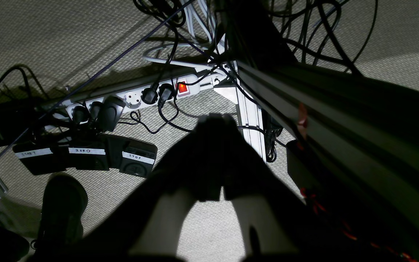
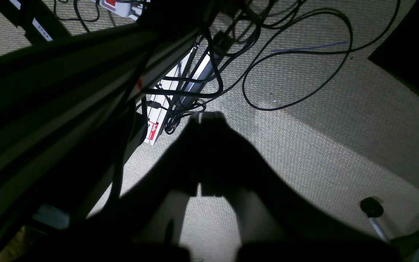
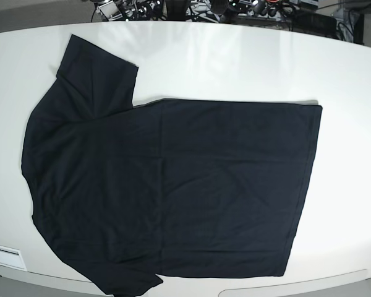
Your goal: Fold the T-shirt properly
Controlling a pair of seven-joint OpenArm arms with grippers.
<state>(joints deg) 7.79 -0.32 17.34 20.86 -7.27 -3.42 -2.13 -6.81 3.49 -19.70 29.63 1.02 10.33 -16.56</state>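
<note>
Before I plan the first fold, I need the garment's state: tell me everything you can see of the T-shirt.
The T-shirt is plain black, short-sleeved, in soft matte cloth. It lies spread flat and unfolded on the white table, turned sideways in the base view: shoulders and sleeves to the left, straight hem to the right. One sleeve points toward the far edge, the other reaches the near edge at the bottom. Only faint creases show. No gripper touches it; no label can be made out.

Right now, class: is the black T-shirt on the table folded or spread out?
Spread out. The T-shirt lies flat on the white table, both sleeves extended, no folds made.
</note>
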